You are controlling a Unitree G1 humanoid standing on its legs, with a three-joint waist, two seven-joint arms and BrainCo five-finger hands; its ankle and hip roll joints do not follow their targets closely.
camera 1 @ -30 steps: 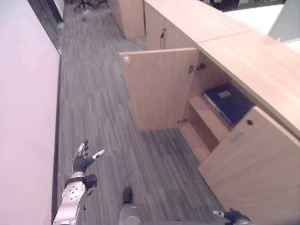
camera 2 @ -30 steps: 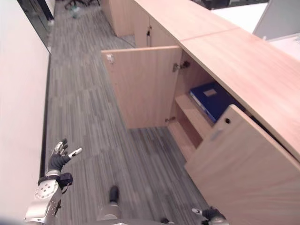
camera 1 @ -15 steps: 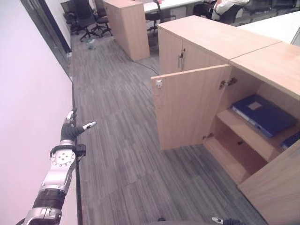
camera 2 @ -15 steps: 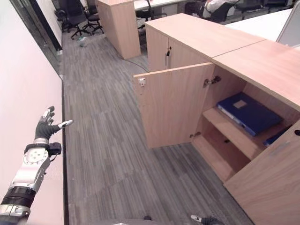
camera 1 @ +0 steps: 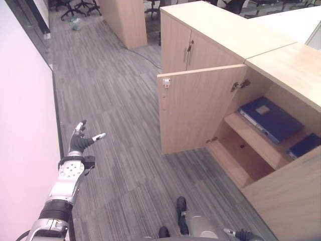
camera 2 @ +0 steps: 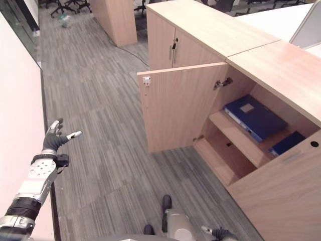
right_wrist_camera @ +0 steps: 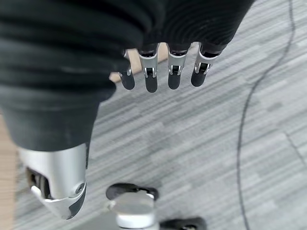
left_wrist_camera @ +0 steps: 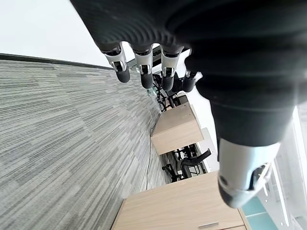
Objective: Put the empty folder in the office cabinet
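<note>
**Folder on cabinet shelf; both hands empty**

The blue folder (camera 2: 255, 118) is seen lying flat on the upper shelf (camera 2: 235, 138) of the open office cabinet (camera 2: 261, 65), at the right of the scene. A second, smaller blue item (camera 2: 286, 143) is seen on the same shelf, just to the near right of the folder; what it is cannot be told. The far cabinet door (camera 2: 175, 108) is swung fully open toward the left. The near door (camera 2: 273, 196) is also open and stands at the near right.

The left hand (camera 2: 54, 141) is held out at the far left, above the grey carpet (camera 2: 105, 125) and beside the white wall (camera 1: 22, 125). Its fingers are extended and spread, and nothing is held. The right hand (right_wrist_camera: 163, 72) is seen above the carpet with its fingers straight and relaxed, likewise empty.
</note>
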